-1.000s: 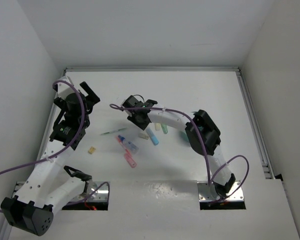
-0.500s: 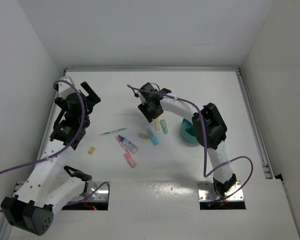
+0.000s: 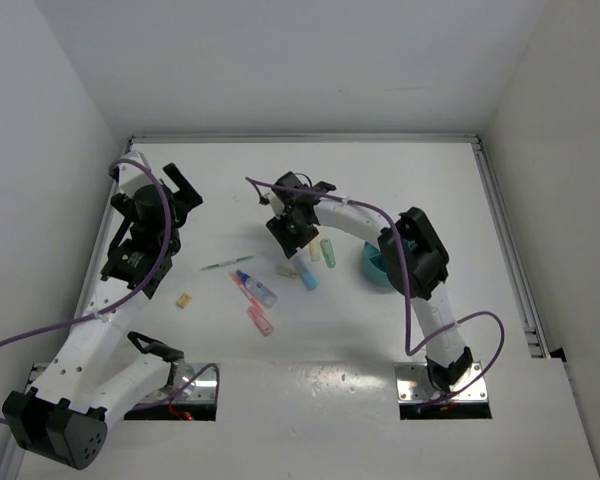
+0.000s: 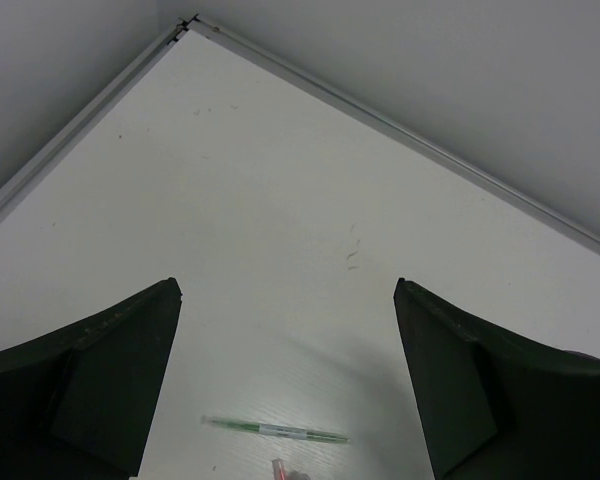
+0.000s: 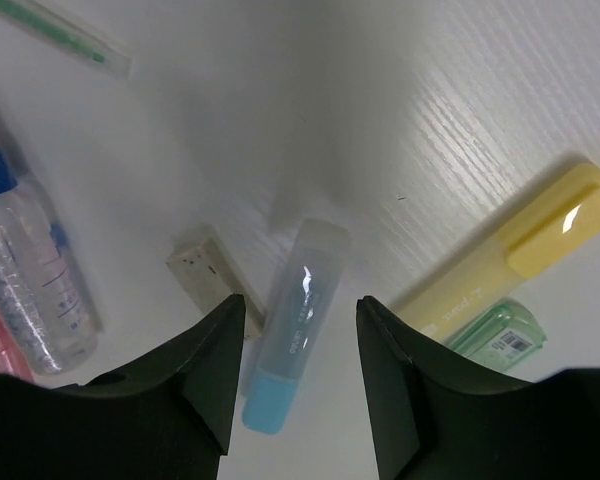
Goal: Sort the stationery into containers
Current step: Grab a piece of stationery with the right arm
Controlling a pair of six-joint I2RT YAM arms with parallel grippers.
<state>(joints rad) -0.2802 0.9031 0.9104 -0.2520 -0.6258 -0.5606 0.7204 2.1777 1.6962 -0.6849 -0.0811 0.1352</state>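
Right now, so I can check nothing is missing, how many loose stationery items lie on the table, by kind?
Markers (yellow marker, green marker, light-blue marker, pink marker): 4
Thin green pen: 1
Thin red-pink pen: 1
Clear-blue tube: 1
Eraser block: 1
Tiny yellow piece: 1
Total: 9
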